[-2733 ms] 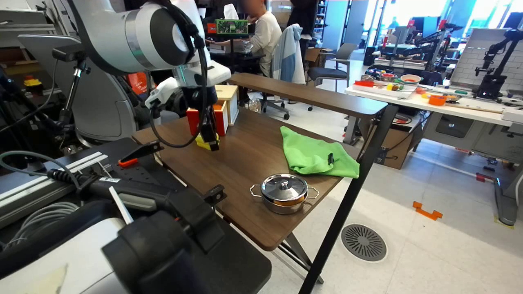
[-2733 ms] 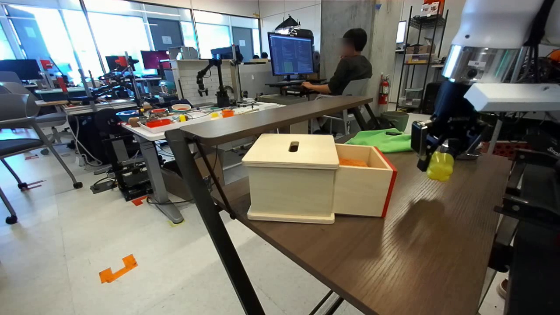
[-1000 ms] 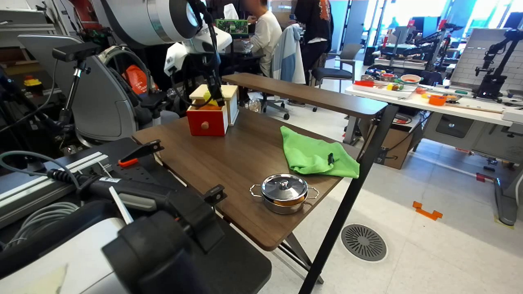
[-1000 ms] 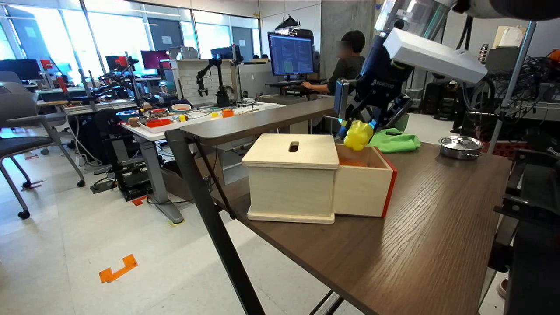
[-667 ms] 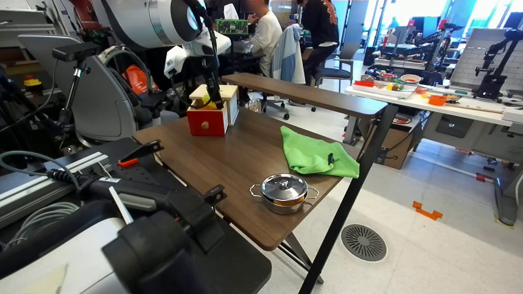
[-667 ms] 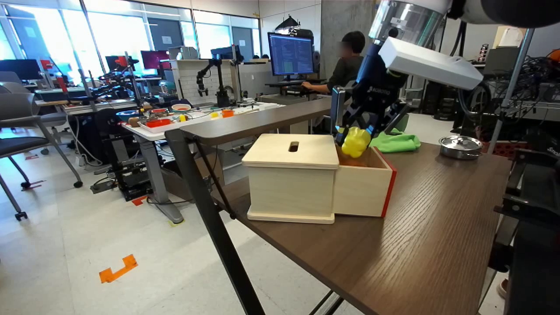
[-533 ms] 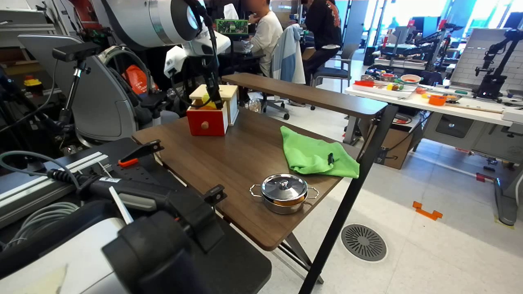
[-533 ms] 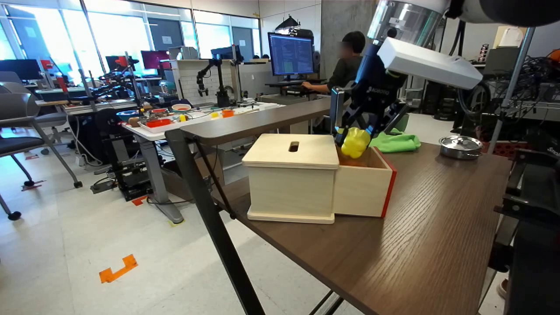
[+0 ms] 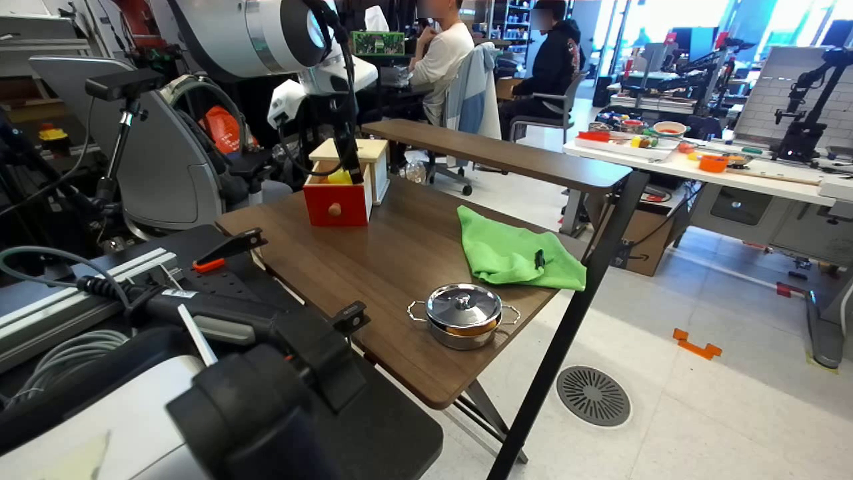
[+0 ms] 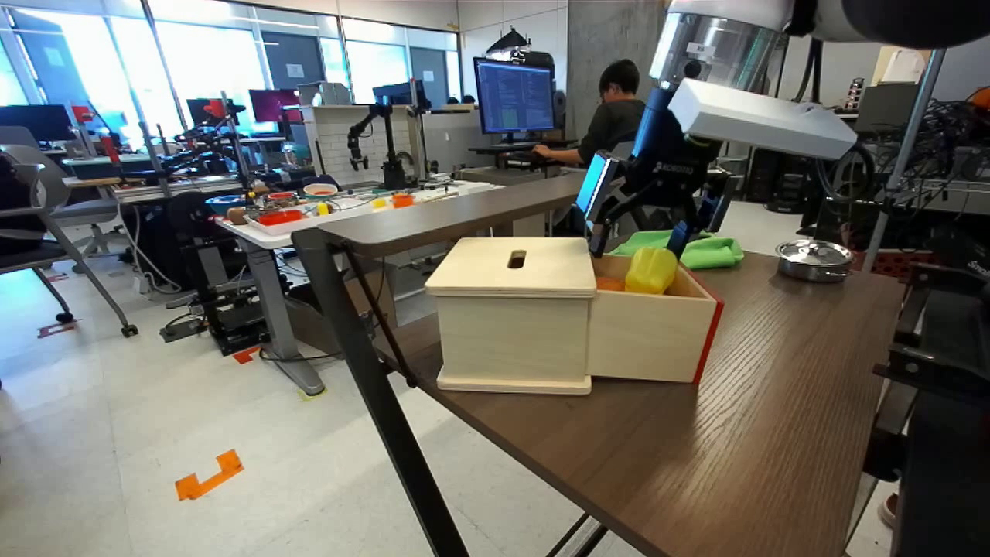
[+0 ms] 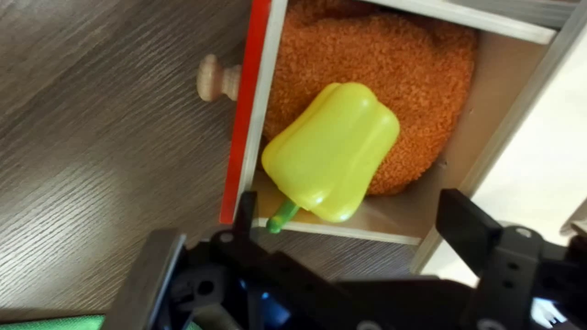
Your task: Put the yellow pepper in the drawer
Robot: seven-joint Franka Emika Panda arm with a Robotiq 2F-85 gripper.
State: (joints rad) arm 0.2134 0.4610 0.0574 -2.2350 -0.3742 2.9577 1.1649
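In the drawer (image 10: 646,336), yellow pepper (image 11: 330,151) lay over fuzzy orange material (image 11: 408,87); gripper (image 11: 349,204) hung above, jaws spread wide.

Above the brown table (image 10: 773,433), the Robotiq gripper (image 10: 638,244) reads "ROBOTIQ"; beyond the table, a cardboard box (image 9: 648,241) bears Amazon's smile arrow; beside the table, black equipment (image 10: 976,280) shows cut-off lettering, "Sm".

green cloth (image 9: 501,248): crumpled | steel pot (image 9: 464,317): lidded | floor drain (image 9: 593,396): round
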